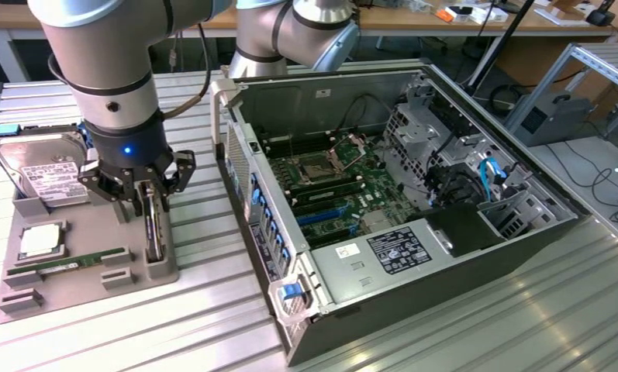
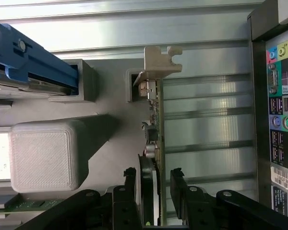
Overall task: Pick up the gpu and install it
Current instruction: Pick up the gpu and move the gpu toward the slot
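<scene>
Grey tray holds the gpu on edge, open end effector straddling its sides.

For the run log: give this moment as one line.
gripper: open, astride gpu | gpu: on edge in grey holder, not lifted

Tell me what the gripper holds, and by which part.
Nothing is held: the gripper stands open, its fingers either side of the gpu standing in the grey tray.
</scene>
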Controlling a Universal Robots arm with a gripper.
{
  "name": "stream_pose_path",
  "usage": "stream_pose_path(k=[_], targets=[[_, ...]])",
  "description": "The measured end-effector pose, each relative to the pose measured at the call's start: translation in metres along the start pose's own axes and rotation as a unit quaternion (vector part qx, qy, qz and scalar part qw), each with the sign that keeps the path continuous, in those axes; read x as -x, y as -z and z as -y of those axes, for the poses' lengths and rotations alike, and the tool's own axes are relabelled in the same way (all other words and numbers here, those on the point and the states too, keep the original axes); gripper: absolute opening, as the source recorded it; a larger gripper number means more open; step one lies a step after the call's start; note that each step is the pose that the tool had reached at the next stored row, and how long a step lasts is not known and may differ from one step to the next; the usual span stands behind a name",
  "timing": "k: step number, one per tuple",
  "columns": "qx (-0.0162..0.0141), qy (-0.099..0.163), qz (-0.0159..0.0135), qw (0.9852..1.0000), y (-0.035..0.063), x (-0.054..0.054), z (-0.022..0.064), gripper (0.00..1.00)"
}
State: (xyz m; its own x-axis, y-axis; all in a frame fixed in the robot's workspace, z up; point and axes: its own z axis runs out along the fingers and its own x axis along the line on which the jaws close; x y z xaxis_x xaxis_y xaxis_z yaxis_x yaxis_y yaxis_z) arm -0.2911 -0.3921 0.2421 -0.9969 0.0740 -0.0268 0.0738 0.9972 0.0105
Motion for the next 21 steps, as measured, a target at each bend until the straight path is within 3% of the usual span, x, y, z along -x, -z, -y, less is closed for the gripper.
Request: stream_pose_path(k=[9, 10, 12, 21], targets=[[0.0001, 0.000, 0.0001, 1.0000, -0.0001, 0.0000, 0.0000, 0.42], [0.0001, 0.000, 0.0001, 1.0000, -0.0001, 0.0000, 0.0000, 0.40], [0.0001, 0.000, 0.0000, 1.0000, 0.0000, 0.0000, 0.0000, 0.28], [0.0001, 0.000, 0.0001, 1.0000, -0.0001, 0.0000, 0.0000, 0.27]])
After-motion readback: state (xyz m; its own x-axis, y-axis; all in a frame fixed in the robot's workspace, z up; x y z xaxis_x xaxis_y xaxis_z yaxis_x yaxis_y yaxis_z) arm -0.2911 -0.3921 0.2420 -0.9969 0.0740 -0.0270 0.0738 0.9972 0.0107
